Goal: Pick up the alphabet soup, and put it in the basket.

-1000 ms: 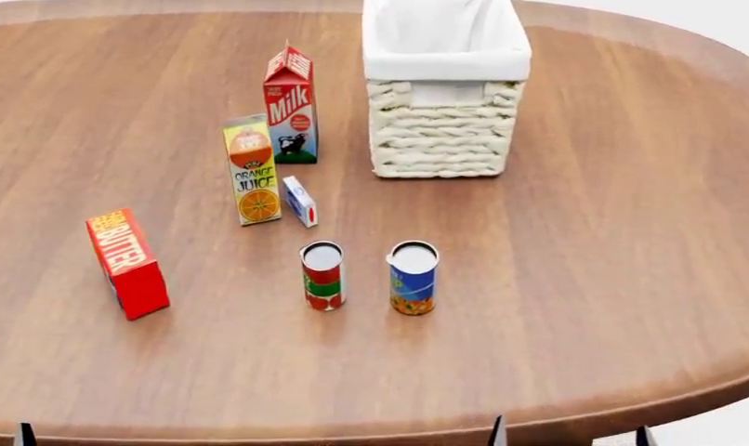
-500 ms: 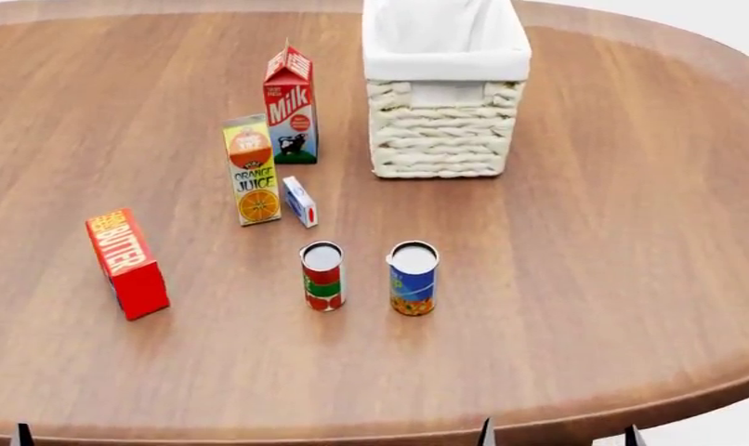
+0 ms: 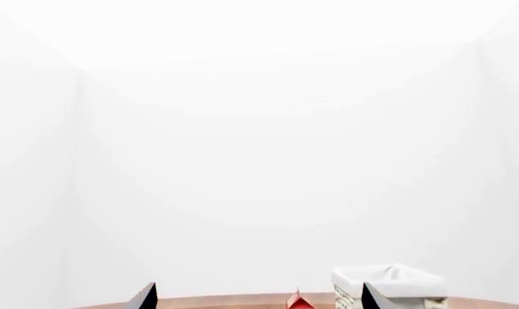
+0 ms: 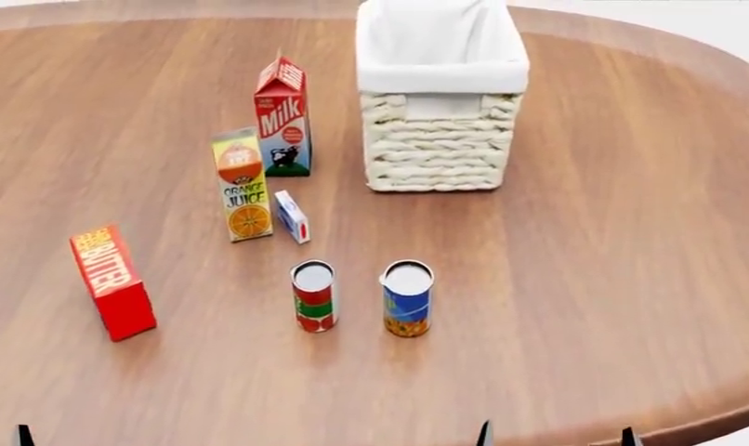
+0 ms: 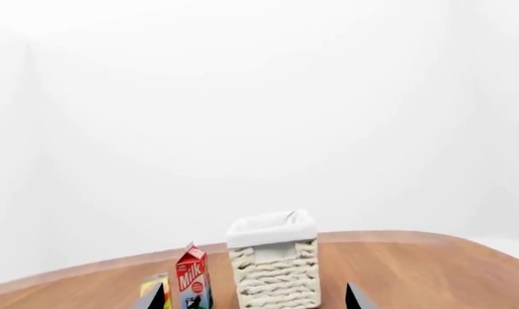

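Head camera has tilted since half a second ago: everything on the brown wooden surface (image 4: 623,279) sits lower in frame, nothing knocked. Small blue-label alphabet soup can (image 4: 407,298) stands upright at lower centre, just beside the red-and-green can (image 4: 314,295). Cream woven basket with white liner (image 4: 440,139) is at upper centre, well apart. Right hand (image 4: 551,434) and left hand (image 3: 257,297): only fingertips show, spread wide, holding nothing. Approach not yet started.

Past my left gripper (image 3: 257,297), its two dark fingertips (image 3: 144,297) set wide apart, I see the basket (image 3: 388,284), a red carton top (image 3: 299,301) and white wall.
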Robot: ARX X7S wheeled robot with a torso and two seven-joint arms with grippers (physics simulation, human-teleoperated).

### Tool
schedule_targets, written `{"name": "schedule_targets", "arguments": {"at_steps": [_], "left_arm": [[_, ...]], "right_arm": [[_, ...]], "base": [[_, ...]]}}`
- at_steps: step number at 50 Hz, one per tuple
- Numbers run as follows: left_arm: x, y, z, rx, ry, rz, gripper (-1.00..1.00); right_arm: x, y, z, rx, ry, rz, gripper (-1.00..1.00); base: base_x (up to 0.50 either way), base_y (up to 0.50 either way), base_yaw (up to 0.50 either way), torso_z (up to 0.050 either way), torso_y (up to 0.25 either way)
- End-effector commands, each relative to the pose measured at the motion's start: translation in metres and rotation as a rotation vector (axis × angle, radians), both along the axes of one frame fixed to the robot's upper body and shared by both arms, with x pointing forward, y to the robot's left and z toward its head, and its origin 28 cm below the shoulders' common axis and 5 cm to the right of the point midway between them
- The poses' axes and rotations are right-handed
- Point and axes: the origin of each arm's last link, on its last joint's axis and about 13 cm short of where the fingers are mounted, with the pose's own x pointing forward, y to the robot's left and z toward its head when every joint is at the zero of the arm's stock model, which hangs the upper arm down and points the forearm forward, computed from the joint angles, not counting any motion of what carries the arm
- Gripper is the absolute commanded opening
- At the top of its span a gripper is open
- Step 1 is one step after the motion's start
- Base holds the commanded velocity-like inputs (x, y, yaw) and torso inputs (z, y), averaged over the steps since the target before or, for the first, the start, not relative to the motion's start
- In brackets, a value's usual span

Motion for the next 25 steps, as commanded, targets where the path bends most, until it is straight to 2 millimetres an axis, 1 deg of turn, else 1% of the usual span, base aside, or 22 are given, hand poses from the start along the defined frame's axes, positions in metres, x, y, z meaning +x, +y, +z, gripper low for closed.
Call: {"name": "schedule_targets", "arguments": {"at_steps": [1,13,25], "left_arm": [[-0.0009,-0.0008,0.0009,0.001,0.000,0.000,1.00],[-0.0011,-0.0004,0.0021,-0.001,-0.003,0.003,1.00],[-0.0014,-0.0006,0.0023,0.000,-0.006,0.002,1.00]], "right_arm": [[-0.0004,-0.0004,0.0006,0.016,0.000,0.007,1.00],[-0.0001,-0.0004,0.0003,0.021,-0.001,0.010,1.00],[-0.0005,0.0001,0.0001,0.018,-0.001,0.019,1.00]], "base": [[0.21,-0.04,0.00,0.000,0.000],[0.18,-0.04,0.00,0.000,0.000],[0.01,0.00,0.00,0.000,0.000]]}}
